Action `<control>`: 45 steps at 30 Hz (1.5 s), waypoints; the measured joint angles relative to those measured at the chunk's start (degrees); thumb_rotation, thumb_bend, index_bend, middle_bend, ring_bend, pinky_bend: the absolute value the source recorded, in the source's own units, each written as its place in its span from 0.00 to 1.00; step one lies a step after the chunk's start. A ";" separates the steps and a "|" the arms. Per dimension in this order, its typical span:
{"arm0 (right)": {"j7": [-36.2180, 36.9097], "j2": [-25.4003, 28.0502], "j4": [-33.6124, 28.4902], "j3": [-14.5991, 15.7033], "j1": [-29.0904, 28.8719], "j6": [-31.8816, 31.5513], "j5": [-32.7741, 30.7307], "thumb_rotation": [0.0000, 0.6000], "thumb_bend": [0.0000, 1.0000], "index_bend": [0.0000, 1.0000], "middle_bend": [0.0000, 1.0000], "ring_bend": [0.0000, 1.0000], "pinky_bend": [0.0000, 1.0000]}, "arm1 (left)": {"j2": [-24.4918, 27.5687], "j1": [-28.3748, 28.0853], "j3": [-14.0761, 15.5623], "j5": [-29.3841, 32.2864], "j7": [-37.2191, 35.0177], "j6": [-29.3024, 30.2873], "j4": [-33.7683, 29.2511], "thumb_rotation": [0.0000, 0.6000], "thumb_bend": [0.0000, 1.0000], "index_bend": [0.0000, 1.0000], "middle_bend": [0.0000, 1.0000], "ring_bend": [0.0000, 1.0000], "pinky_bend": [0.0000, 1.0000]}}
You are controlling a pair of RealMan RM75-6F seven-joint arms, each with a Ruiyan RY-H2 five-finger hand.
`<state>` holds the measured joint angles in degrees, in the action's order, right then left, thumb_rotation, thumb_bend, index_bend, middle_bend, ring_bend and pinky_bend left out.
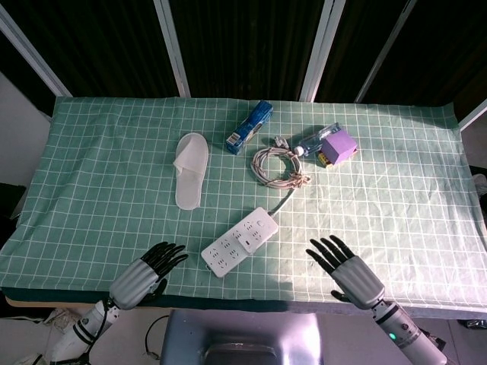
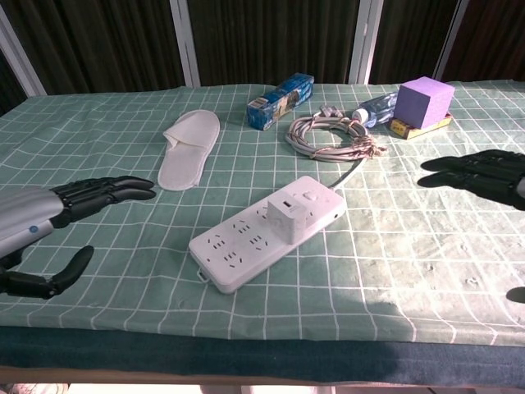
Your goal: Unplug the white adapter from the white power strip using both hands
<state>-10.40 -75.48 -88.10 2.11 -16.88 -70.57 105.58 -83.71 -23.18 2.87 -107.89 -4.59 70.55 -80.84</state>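
Observation:
The white power strip lies diagonally near the table's front edge, its cable running back to a coiled bundle. The white adapter is plugged into the strip, standing up from its middle. My left hand hovers open at the front left, fingers spread and pointing toward the strip, a short gap away. My right hand is open at the front right, fingers extended toward the strip, holding nothing.
A white slipper lies left of centre. At the back sit a blue box, a purple cube on a yellow item, and a plastic bottle.

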 measured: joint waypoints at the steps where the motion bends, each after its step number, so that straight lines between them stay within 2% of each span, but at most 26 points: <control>1: -0.72 -1.09 -0.29 -0.50 -1.16 1.76 -0.58 1.00 0.10 0.00 0.00 0.00 0.00 | -1.00 -0.58 -0.35 0.61 0.95 -0.94 0.11 1.00 0.71 0.00 0.01 0.00 0.08; 7: -4.18 -6.82 -0.65 -3.87 -6.48 8.45 -5.13 1.00 0.10 0.00 0.00 0.00 0.00 | -6.90 -3.57 -1.44 3.78 4.73 -5.85 1.35 1.00 0.69 0.00 0.01 0.00 0.06; 13: -7.08 -10.16 -0.27 -6.84 -9.72 11.03 -8.99 1.00 0.10 0.00 0.00 0.00 0.00 | -11.29 -5.84 -1.46 5.16 7.54 -8.76 2.58 1.00 0.68 0.00 0.01 0.00 0.06; 21: -8.53 -12.43 1.20 -7.70 -12.08 12.68 -11.87 1.00 0.10 0.00 0.00 0.00 0.00 | -16.35 -8.27 -2.40 8.83 10.55 -12.07 5.53 1.00 0.67 0.00 0.00 0.00 0.05; 26: -8.48 -13.90 2.20 -7.76 -13.54 13.47 -13.26 1.00 0.11 0.00 0.00 0.00 0.00 | -16.94 -9.21 -2.51 10.94 10.32 -13.57 6.90 1.00 0.67 0.00 0.01 0.00 0.05; 36: -10.17 -16.68 3.69 -7.42 -15.56 13.55 -14.05 1.00 0.15 0.00 0.00 0.00 0.00 | -16.51 -9.67 -0.79 12.62 10.61 -14.02 6.80 1.00 0.70 0.00 0.05 0.00 0.05; 45: -11.74 -20.89 7.66 -7.60 -17.46 13.41 -14.69 1.00 0.19 0.02 0.02 0.00 0.00 | -17.11 -10.53 -0.11 14.35 11.67 -15.77 7.32 1.00 0.71 0.00 0.07 0.01 0.05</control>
<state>-22.14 -96.37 -80.44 -5.48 -34.34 -57.16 90.88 -100.82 -33.71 2.76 -93.54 7.08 54.78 -73.52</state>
